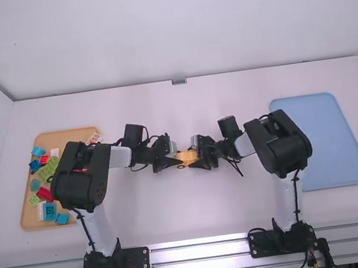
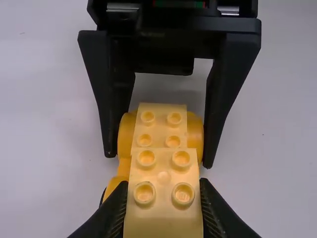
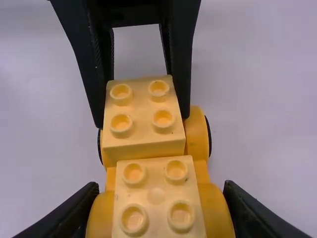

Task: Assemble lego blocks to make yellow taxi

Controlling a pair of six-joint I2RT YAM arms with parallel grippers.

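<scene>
White tabletop (image 1: 197, 218) lay beneath both arms. Left gripper (image 2: 163, 210) was clamped on a pale yellow block (image 2: 163, 171); right gripper (image 3: 161, 203) was clamped across the orange-yellow base (image 3: 101, 213), between the arms. Unequal or off-axis pressure could have tilted the base, seated the block crookedly or separated the joint.

- Your left arm (image 1: 93, 226) and right arm (image 1: 287, 199): white links, bulky black joints.
- Thin black cables (image 1: 85, 228) along your links.
- Your left gripper (image 1: 178, 158) and right gripper (image 1: 194, 157): black, tapering fingers.
</scene>
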